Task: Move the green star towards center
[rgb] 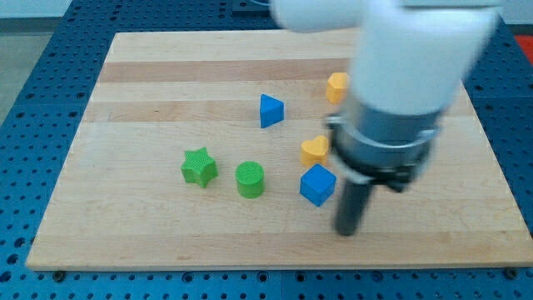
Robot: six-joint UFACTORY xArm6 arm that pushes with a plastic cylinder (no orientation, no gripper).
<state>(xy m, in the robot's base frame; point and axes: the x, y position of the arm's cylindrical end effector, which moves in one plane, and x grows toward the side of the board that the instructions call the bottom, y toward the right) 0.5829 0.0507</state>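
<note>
The green star (199, 167) lies on the wooden board (150, 83), left of the board's middle. A green cylinder (250, 179) stands just to its right. My tip (347, 232) is at the end of the dark rod, near the view's bottom right, just right of and below the blue cube (317, 184). The tip is far to the right of the green star and touches no block.
A blue triangle (271, 110) lies above the middle. A yellow heart (315, 150) sits just above the blue cube. An orange-yellow block (337, 87) is partly hidden behind the arm's large white and dark body (400, 100), which covers the board's right side.
</note>
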